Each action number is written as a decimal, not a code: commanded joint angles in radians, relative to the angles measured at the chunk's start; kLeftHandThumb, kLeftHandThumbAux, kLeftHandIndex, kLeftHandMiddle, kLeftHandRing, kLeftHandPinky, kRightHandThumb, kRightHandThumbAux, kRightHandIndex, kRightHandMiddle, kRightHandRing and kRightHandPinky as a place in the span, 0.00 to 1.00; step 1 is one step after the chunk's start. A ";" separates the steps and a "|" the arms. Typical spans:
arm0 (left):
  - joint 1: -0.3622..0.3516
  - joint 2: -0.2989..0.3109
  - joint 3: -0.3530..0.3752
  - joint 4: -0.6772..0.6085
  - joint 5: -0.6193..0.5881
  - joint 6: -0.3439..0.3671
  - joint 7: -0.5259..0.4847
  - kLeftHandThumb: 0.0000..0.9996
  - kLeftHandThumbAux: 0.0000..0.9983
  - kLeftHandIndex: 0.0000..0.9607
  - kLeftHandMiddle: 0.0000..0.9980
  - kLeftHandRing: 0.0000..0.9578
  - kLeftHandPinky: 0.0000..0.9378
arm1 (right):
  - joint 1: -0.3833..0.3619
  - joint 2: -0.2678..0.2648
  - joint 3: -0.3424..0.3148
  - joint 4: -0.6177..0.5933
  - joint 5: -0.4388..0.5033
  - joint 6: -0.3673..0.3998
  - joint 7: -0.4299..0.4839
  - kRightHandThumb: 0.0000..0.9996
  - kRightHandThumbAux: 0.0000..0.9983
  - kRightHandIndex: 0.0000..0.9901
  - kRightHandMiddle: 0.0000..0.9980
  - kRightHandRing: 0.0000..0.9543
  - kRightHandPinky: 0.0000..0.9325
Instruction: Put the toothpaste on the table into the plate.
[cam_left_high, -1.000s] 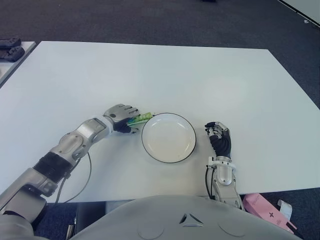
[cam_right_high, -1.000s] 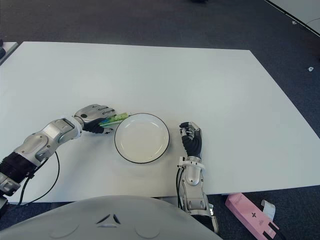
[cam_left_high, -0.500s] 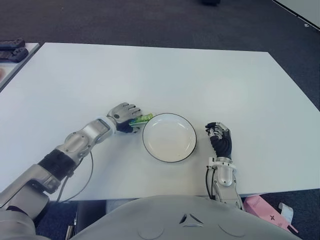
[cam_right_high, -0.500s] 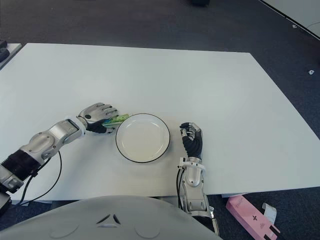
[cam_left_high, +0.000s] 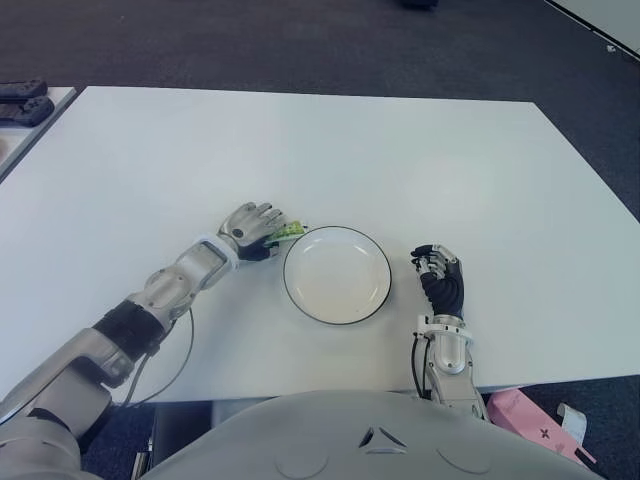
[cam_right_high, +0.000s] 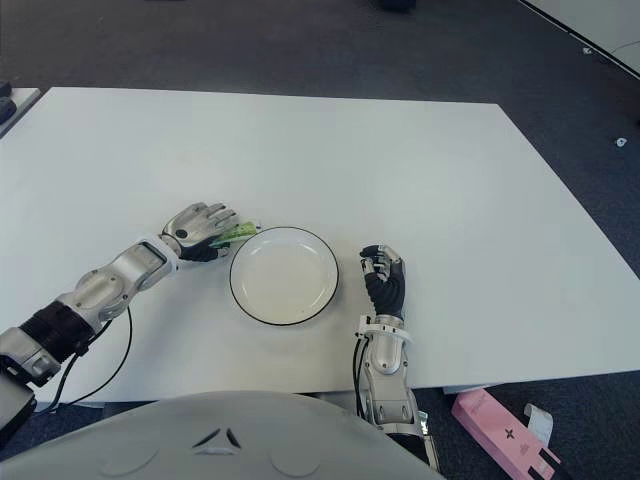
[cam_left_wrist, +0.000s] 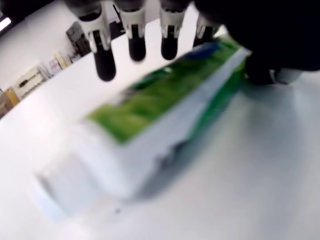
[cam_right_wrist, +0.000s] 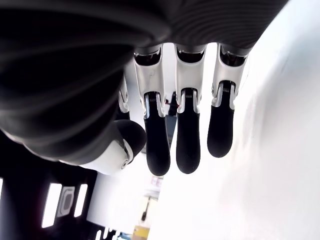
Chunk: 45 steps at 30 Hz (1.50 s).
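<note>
A left robot hand (cam_left_high: 252, 224) covers a green-and-white toothpaste (cam_left_high: 288, 232) tube on the white bench (cam_left_high: 330, 140), just left of a black-rimmed plate (cam_left_high: 337, 274) that holds nothing. Only the tube's end shows in the eye views, poking out from under the fingers toward the plate's upper-left rim, very near it; whether the two touch cannot be told. In the left wrist view the tube (cam_left_wrist: 165, 107) lies flat on the bench beneath the palm, its long axis running out from the hand, with the fingertips (cam_left_wrist: 105, 62) arched above its top face and apparently clear of it. The hand reads as loosely open over the tube rather than clamped on it, so the toothpaste counts as still on the bench, not lifted.

The right robot hand (cam_left_high: 440, 278) shows just right of the plate, fingers curled and holding nothing; the plate stands between it and the tube, so the left hand is the nearer one by far.

The coming move looks short: close on the tube across its width, raise it clear of the rim, and carry it rightward along its own axis into the plate.
</note>
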 joint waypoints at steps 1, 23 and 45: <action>0.078 -0.026 -0.049 0.167 0.030 0.035 0.037 0.66 0.39 0.08 0.22 0.34 0.52 | 0.004 -0.002 -0.005 0.003 0.005 -0.001 0.007 0.71 0.73 0.43 0.48 0.49 0.50; 0.103 -0.185 0.041 0.452 -0.163 0.093 0.358 0.95 0.65 0.40 0.50 0.57 0.85 | -0.003 -0.004 -0.007 0.015 0.009 -0.019 0.001 0.71 0.73 0.43 0.49 0.50 0.52; 0.076 -0.212 0.081 0.515 -0.285 0.056 0.444 0.95 0.65 0.39 0.50 0.55 0.84 | -0.016 -0.011 -0.018 0.039 0.013 -0.038 0.002 0.71 0.73 0.43 0.49 0.50 0.52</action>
